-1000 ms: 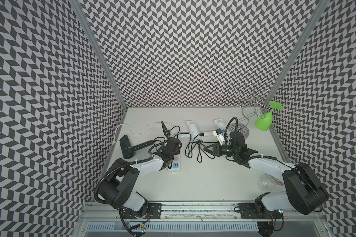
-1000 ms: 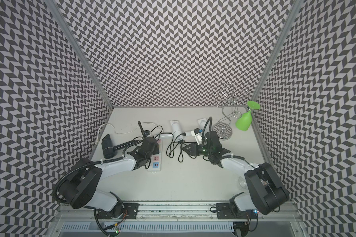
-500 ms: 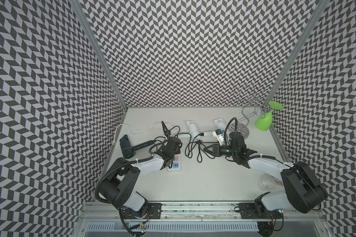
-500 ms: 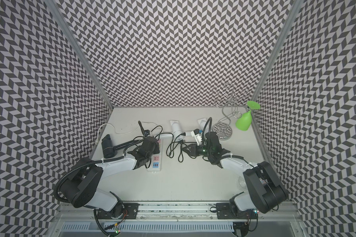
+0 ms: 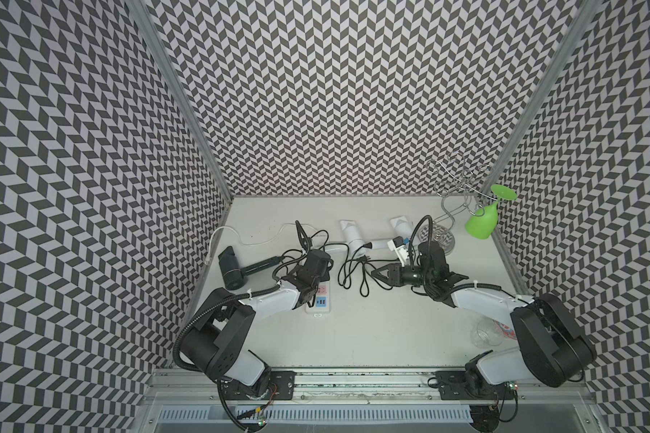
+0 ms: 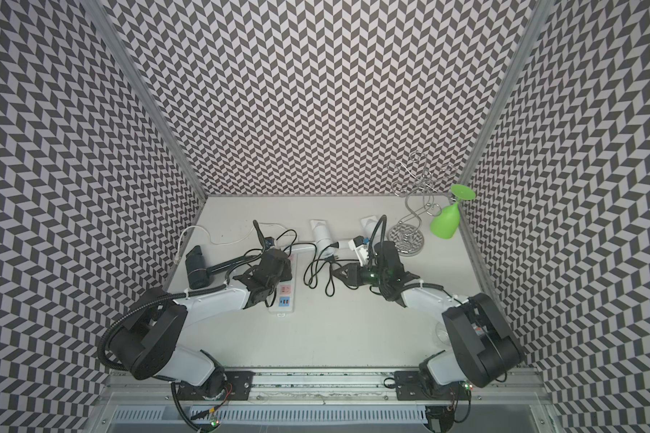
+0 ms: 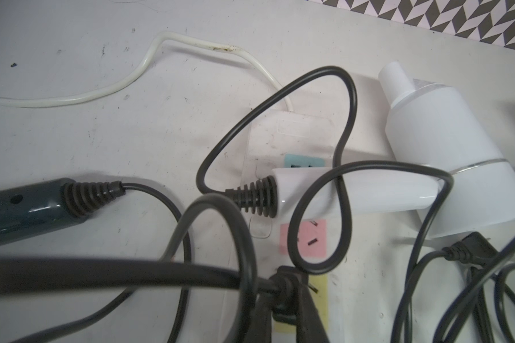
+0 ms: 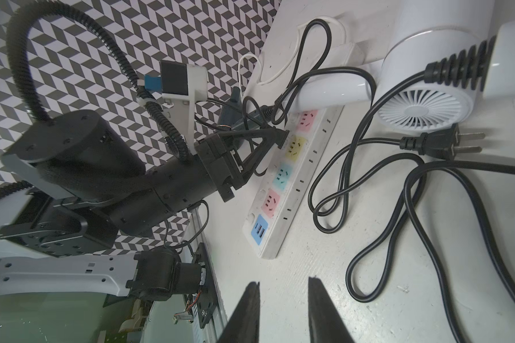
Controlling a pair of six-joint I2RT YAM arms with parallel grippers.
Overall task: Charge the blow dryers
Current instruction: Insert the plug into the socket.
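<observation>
- Table (image 5: 372, 337), pale and scuffed, stretches out from my two bases. A clear glass (image 5: 486, 333) stands on it right beside my right arm's big joint.
- My right claw (image 8: 283, 285) hangs well above the table. Its jaws are a little apart with nothing between them, and it points toward the power strip (image 6: 283, 300) but is well apart from it.
- The power strip, white with pastel sockets, runs lengthwise away from me under my left wrist, blue end nearest.
- My left claw (image 8: 280, 136) is pressed together on a black plug (image 7: 283, 285), holding it at the yellow socket (image 8: 295, 147). I cannot tell whether the prongs are in, nor whose cord this is.
- Black cords (image 5: 353, 273) loop loosely on the table between my two claws.
- A loose plug (image 8: 437, 142) with bare prongs lies among them, just beside the fan grille of a white dryer (image 5: 351, 234).
- The black dryer (image 5: 230, 270) lies on its side left of the strip, near the left wall, with its handle pointing toward the strip.
- The white dryer lies past the cords, its handle resting across the far part of the strip.
- A second white dryer (image 5: 400, 225) lies to its right, partly hidden behind my right wrist camera.
- The strip's white cable (image 5: 248, 240) snakes off toward the left wall.
- Farthest off, in the right back corner, a wire rack (image 6: 406, 238) stands with a green glass (image 5: 481, 223) hanging from it upside down.
</observation>
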